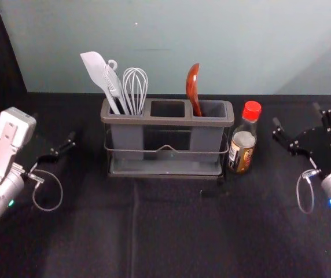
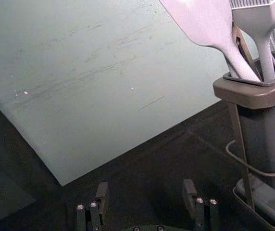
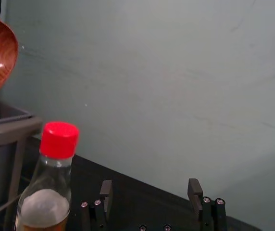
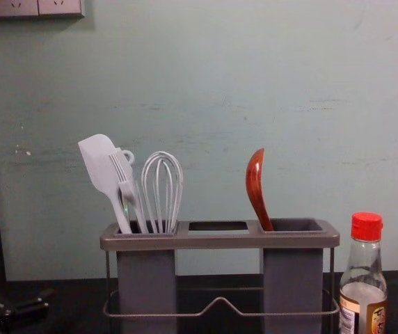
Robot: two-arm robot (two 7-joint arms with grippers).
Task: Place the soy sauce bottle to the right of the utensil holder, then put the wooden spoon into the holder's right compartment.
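Right gripper [image 1: 295, 114] spread wide, empty; to its left, apart, the soy sauce bottle [image 1: 243, 145] stands upright beside the utensil holder [image 1: 165, 120]. Farther left, the wooden spoon [image 1: 192, 87] leans in the holder's right compartment. Left gripper [image 1: 55, 131], beyond the holder, likewise spread, empty.

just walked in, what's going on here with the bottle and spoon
Nothing is being handled: the robot's left hand and right hand are open and empty, on either side of the utensil holder. The soy sauce bottle stands right of it, and the wooden spoon leans in its right compartment. Both steps look done.
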